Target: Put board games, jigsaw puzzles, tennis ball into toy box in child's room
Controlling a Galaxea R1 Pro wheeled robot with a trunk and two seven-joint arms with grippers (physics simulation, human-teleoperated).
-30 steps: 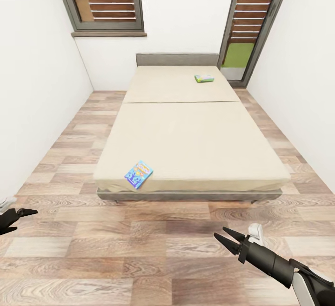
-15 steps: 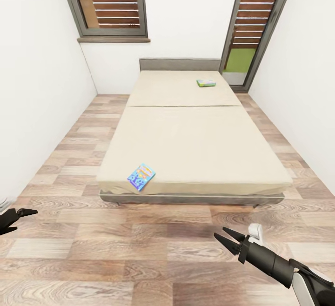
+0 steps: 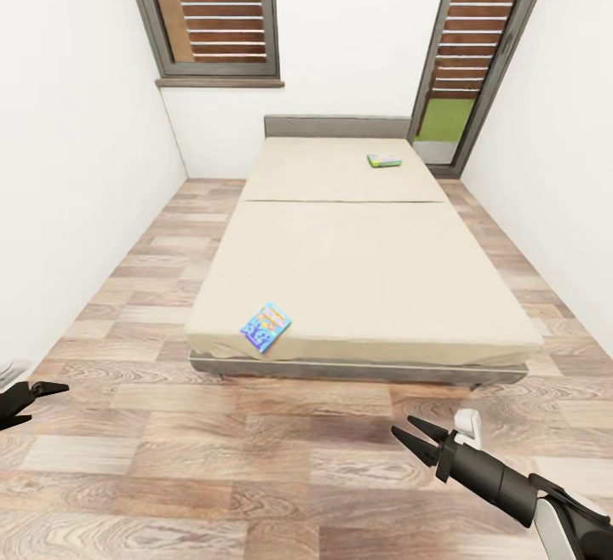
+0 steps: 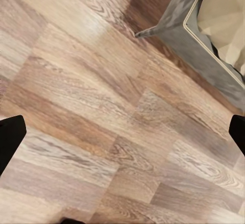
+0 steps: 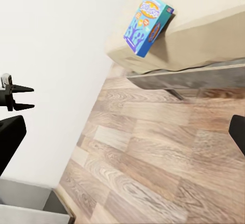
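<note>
blue board game [image 3: 265, 327] overhangs bed [image 3: 358, 271] edge; print illegible.

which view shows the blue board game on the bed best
The right wrist view: the blue board game is large there, its print visible, lying at the bed's corner. The head view shows it small but whole.

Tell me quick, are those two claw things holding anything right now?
Left tool: open, holding nothing, over bare floor.
Right tool: open, holding nothing, short of the bed.
</note>
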